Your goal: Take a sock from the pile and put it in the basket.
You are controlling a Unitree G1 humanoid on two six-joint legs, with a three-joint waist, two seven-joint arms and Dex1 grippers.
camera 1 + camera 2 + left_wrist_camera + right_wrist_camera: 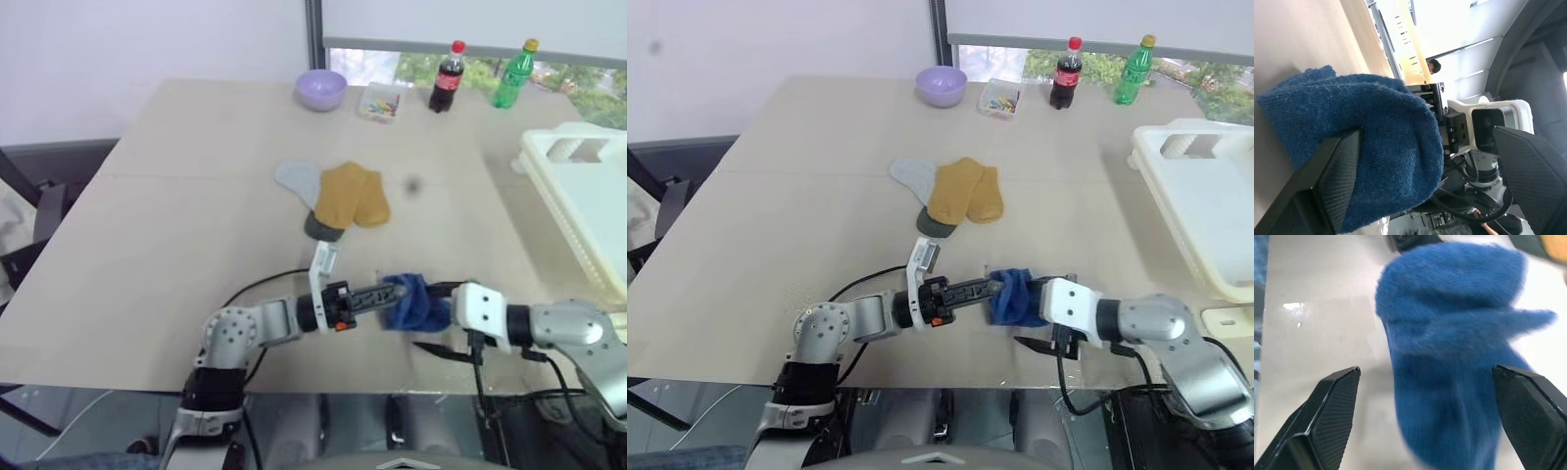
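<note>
The blue sock (414, 303) sits at the near edge of the table (176, 215), bunched up between the two arms and well apart from the pile (338, 196) (mustard, pale grey and dark grey socks lying flat toward the table's middle). The left gripper (387, 294) reaches across level from the left with its fingers spread wide. In the left wrist view the sock drapes against one finger (1332, 181) while the other stands clear of it, so nothing is clamped. The right gripper (1425, 416) faces the sock from the right, its fingers also parted wide, with the fabric lying loose between them and touched by neither.

The basket (588, 196) stands at the right edge of the table, well apart from the sock, so the carry probably belongs to the right arm. To do it well, I judge that the right gripper should slide forward until the thick fold of the sock is deep between its pads, then close fully. Soft knit slips if only a fringe is pinched. The left gripper should keep off the cloth as the right lifts, or the sock may drag.
</note>
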